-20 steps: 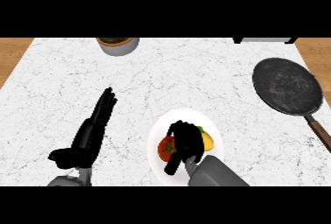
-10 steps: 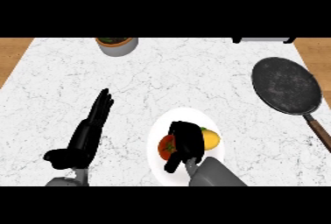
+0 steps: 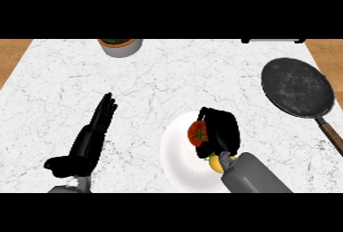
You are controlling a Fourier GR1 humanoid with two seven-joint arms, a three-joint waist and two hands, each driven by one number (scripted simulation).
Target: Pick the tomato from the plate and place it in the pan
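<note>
A red tomato [image 3: 197,132] shows above the white plate [image 3: 178,156], held in my right hand [image 3: 221,130], whose black fingers curl round its right side and hide part of it. A yellow and green item [image 3: 214,162] lies on the plate under my right wrist. The dark round pan [image 3: 297,88] lies at the right of the counter, its brown handle [image 3: 331,135] pointing toward the lower right. My left hand [image 3: 88,142] stays open at the lower left, fingers straight and pointing up the counter.
A grey pot with a plant [image 3: 120,46] stands at the counter's far edge, left of centre. A dark object [image 3: 271,41] lies along the far edge at the right. Wooden floor shows past both far corners.
My right hand has moved up the plate and to the right with the tomato in it, uncovering more of the plate's left side. The left hand has barely shifted.
</note>
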